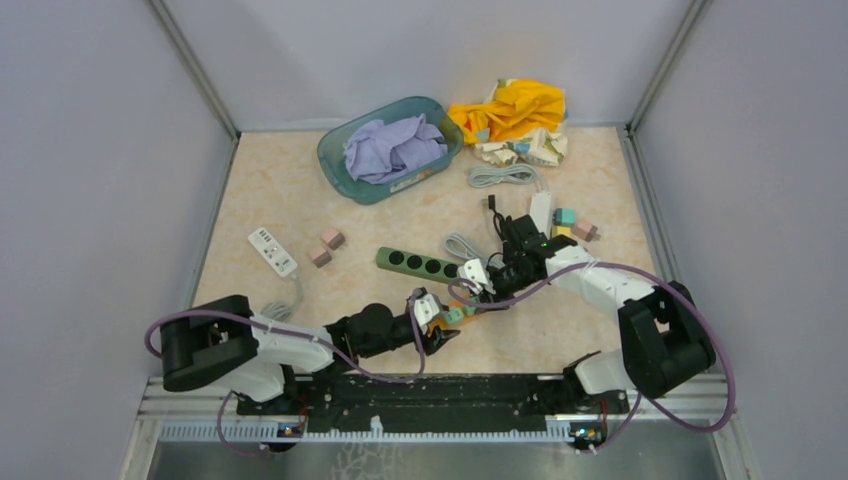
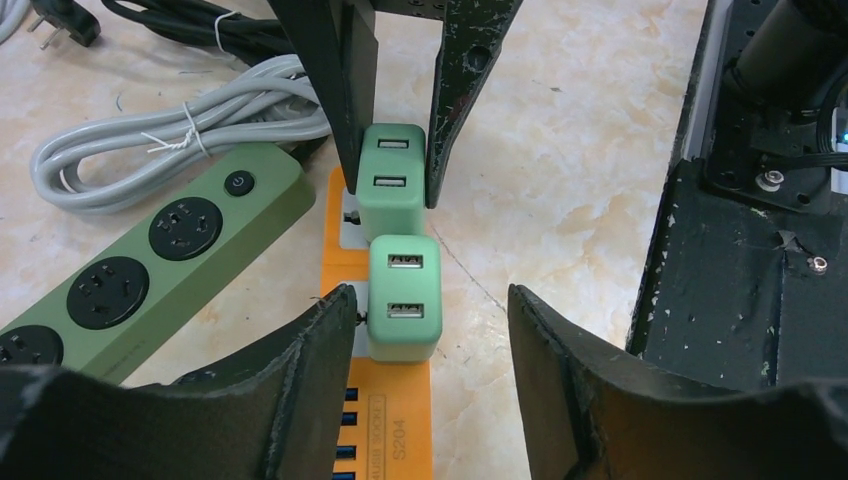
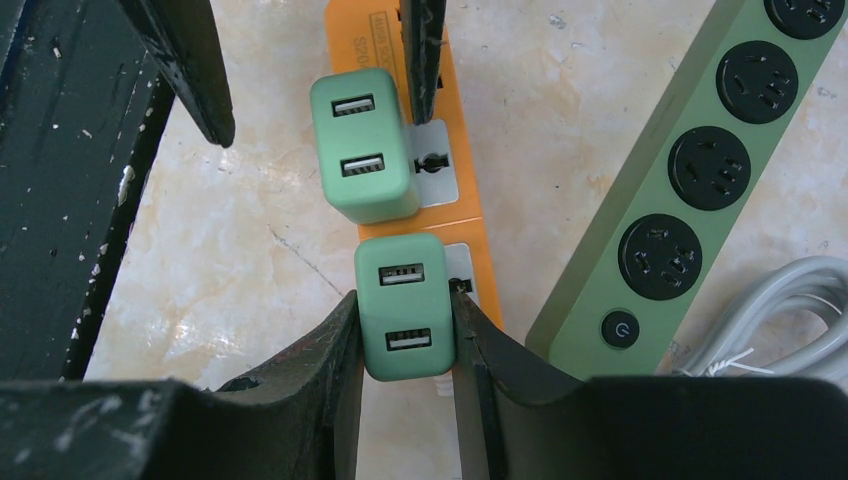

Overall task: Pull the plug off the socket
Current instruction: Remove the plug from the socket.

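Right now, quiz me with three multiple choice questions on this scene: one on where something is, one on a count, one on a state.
1. The green USB chargers are plugged into which power strip? A orange; B dark green; C white.
2. How many chargers are there? A one; B two; C three.
3. The right arm's jaws are: A wide open; B shut on a charger; C out of view.

Answers: A, both stand on the orange power strip. B, two stand in line. B, they pinch one charger's sides.
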Tool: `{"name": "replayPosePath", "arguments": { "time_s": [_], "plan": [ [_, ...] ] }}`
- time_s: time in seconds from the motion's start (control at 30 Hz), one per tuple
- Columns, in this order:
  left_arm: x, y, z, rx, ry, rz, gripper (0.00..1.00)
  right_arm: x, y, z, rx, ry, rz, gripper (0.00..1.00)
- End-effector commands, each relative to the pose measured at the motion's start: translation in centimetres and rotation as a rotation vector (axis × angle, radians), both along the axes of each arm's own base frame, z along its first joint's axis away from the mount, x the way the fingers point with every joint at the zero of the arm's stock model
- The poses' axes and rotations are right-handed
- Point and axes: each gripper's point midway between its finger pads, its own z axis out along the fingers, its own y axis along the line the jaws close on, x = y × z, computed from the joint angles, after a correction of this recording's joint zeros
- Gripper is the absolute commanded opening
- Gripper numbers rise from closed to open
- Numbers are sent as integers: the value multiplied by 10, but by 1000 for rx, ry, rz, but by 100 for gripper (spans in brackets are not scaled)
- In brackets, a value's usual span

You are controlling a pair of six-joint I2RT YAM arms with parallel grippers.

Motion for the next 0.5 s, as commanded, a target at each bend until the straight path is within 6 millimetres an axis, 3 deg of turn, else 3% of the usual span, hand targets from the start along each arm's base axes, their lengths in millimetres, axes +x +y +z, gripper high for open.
{"name": "replayPosePath", "arguments": {
  "time_s": [0.0, 0.23, 0.47],
  "plan": [
    [2, -14, 10, -29, 0, -5, 62, -5, 11, 16, 44, 33, 21, 5],
    [8, -18, -1, 11, 12, 24, 53, -4, 11, 16, 44, 32, 21, 5],
    [15, -14, -13, 73, -1, 60, 53, -5, 11, 17, 47, 33, 24, 5]
  ]
}}
